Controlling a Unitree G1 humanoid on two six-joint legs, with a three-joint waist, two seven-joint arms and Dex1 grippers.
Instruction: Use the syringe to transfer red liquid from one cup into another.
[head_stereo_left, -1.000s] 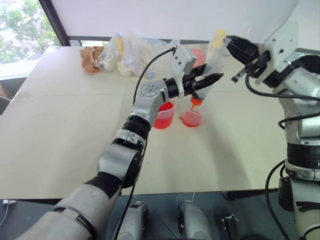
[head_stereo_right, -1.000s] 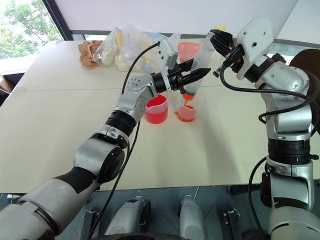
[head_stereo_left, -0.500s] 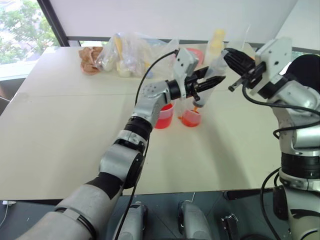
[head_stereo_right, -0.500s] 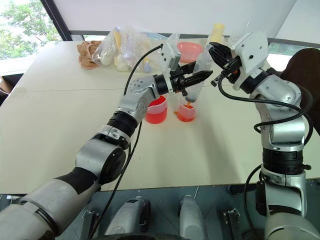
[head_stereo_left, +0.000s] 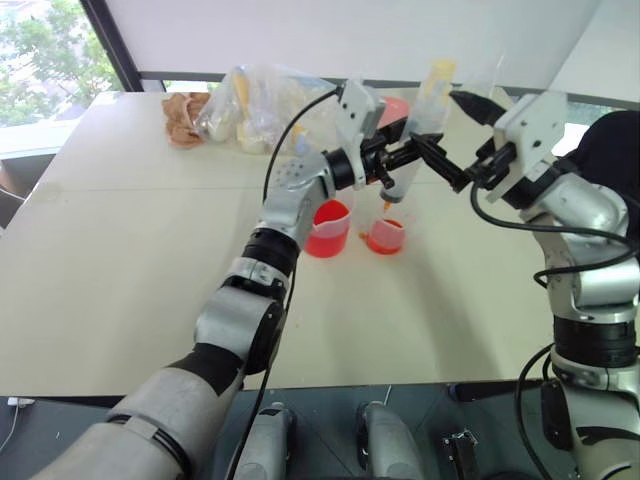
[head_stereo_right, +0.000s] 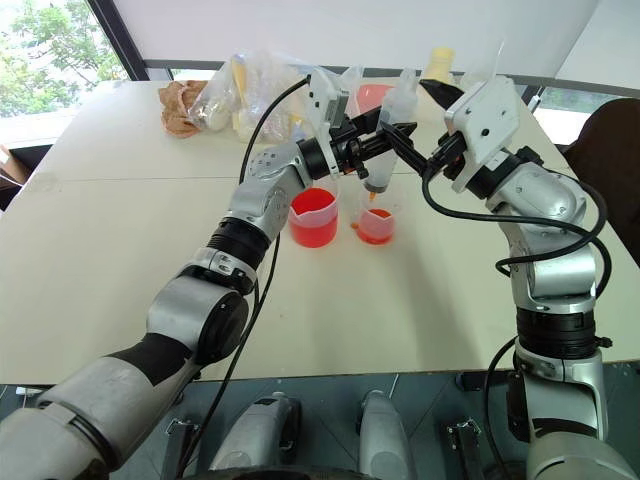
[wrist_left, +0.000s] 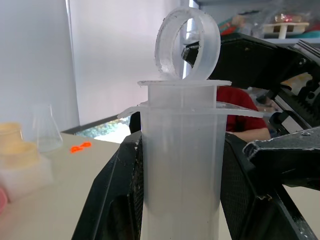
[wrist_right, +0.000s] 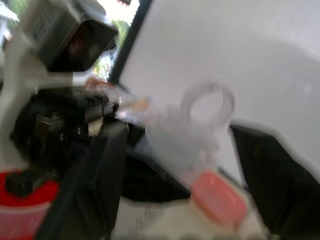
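Note:
My left gripper (head_stereo_right: 372, 148) is shut on the barrel of the clear syringe (head_stereo_right: 388, 130), holding it tilted above the table. Its orange tip (head_stereo_right: 372, 197) hangs just over the small cup (head_stereo_right: 373, 226), which holds some red liquid (head_stereo_right: 373, 234). The taller spouted beaker (head_stereo_right: 312, 217) stands beside it on the left, partly full of red liquid. My right gripper (head_stereo_right: 424, 116) is open, its fingers spread on either side of the syringe's upper end. In the left wrist view the plunger ring (wrist_left: 187, 42) rises above the barrel (wrist_left: 180, 175) between the black fingers (wrist_left: 112, 200).
Clear plastic bags (head_stereo_left: 250, 100) of supplies, a brown bundle (head_stereo_left: 180, 115) and a pink bowl (head_stereo_right: 375, 97) lie along the table's far side behind the cups. A yellowish bottle (head_stereo_right: 440, 62) stands at the back right. Bare tabletop (head_stereo_left: 120, 260) spreads left and toward me.
My right gripper, earlier shut at the plunger's top, has opened and now stands with fingers apart. The left gripper still holds the syringe over the small cup.

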